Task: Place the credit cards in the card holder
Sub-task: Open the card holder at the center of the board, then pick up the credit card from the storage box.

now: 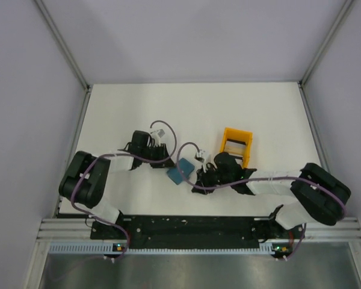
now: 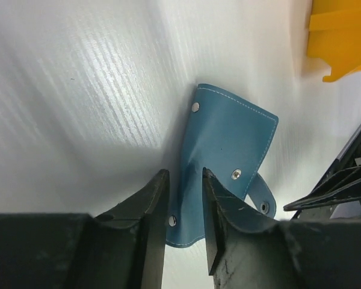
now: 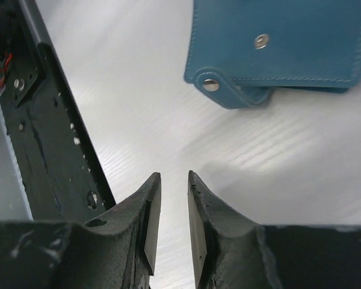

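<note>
On the left of the white table (image 1: 132, 105), the left gripper (image 1: 169, 162) reaches in toward the middle, its tip at the far-left edge of the card holder (image 1: 180, 174). In the left wrist view, this gripper (image 2: 184, 174) has its jaws only narrowly apart. The teal-blue card holder (image 2: 228, 138) lies flat on the table right at them. One edge of it runs through the gap between the two fingers (image 2: 219, 208). I cannot tell whether the pads touch the leather. The holder is folded shut, its stitched outer face up. Its small strap with a metal snap pokes out on the side toward the right arm.

The holder sits between the two grippers, near the middle of the table. Just to its right, the right gripper (image 1: 197, 177) points at it from the near right. In the right wrist view, this gripper (image 3: 173, 174) also shows a narrow gap between its jaws. Only bare table shows in that gap. The card holder (image 3: 277, 36) lies ahead of the fingertips and off to one side, apart from them.

Further right and farther back, an orange rack (image 1: 236, 146) stands near the right gripper's wrist.
</note>
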{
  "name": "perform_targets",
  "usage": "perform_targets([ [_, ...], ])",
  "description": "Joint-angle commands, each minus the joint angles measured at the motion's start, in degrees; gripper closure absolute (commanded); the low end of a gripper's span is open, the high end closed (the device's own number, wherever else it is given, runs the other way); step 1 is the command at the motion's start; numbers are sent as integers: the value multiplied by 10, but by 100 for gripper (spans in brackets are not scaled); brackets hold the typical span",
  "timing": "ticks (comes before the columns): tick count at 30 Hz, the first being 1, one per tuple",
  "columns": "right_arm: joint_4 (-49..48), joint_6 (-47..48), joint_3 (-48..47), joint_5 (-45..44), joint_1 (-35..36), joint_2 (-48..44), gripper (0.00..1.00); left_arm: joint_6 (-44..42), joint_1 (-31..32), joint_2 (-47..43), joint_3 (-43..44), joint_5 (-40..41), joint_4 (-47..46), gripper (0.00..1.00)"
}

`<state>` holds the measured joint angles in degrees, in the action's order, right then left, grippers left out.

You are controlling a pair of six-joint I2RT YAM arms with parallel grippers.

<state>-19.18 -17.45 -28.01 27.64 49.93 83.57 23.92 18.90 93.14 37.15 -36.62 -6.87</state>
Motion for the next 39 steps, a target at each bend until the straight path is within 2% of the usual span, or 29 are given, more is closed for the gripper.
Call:
perform_targets([
  [1,28,-52,-10,-128,-9,-67,71,-13,-3,-52,-8,39,12,60],
  [3,46,-58,-24,-165,-12,-87,69,-17,-3,-73,-10,44,26,56],
  [5,82,-76,-48,-220,-18,-99,68,-19,-3,-93,-17,53,35,24],
  [8,153,-115,-79,-311,-45,-115,68,-20,-3,-129,-28,80,48,18],
  [9,165,-127,-85,-325,-59,-126,67,-19,-3,-141,-30,84,52,14],
  [10,172,-134,-84,-335,-70,-143,62,-18,-2,-156,-31,88,53,2],
  [11,181,-136,-85,-356,-76,-155,50,-19,0,-169,-32,93,56,2],
  [12,190,-133,-92,-378,-77,-163,47,-23,3,-184,-30,113,62,2],
  [17,257,-80,-110,-390,-111,-184,47,-54,50,-229,12,184,115,2],
  [19,276,-72,-108,-377,-150,-191,45,-60,79,-231,34,203,125,2],
  [22,304,-58,-103,-397,-193,-228,45,-59,132,-206,74,210,123,2],
  [24,313,-55,-95,-427,-204,-257,41,-56,174,-180,109,225,117,2],
  [30,358,-61,-105,-460,-269,-281,35,-52,257,-55,214,251,114,2],
  [32,364,-69,-100,-439,-294,-278,35,-45,271,-18,240,247,112,2],
  [35,363,-93,-84,-354,-344,-271,35,-29,283,23,262,241,107,2],
  [39,347,-94,-63,-284,-348,-257,36,-11,285,53,265,238,86,2],
])
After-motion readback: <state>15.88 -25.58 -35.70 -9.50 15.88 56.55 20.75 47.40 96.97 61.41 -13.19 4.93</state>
